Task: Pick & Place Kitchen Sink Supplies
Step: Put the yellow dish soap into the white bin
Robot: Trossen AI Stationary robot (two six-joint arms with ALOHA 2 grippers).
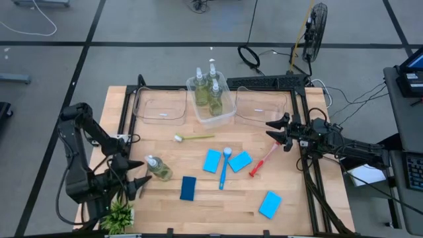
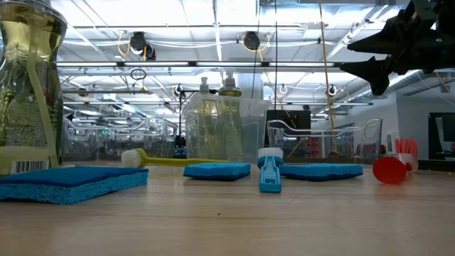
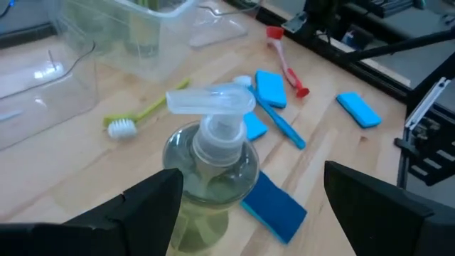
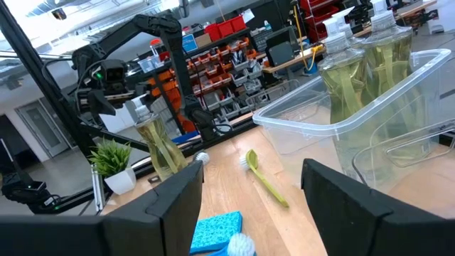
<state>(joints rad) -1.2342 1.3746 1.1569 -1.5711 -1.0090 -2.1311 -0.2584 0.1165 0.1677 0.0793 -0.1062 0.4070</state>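
Note:
One clear bottle of yellow-green liquid with a pump top stands upright on the wooden table near its left front. My left gripper is open, raised to the left of it, with its fingers pointing toward the bottle and no touch showing. Three more bottles stand in the middle clear bin. Several blue sponges and green, blue and red brushes lie flat mid-table. My right gripper hangs open above the far right, holding nothing.
Empty clear bins stand at the far edge, one left and one right of the middle bin. A small potted plant sits at the near left corner, close to my left arm. Bare wood shows along the near edge.

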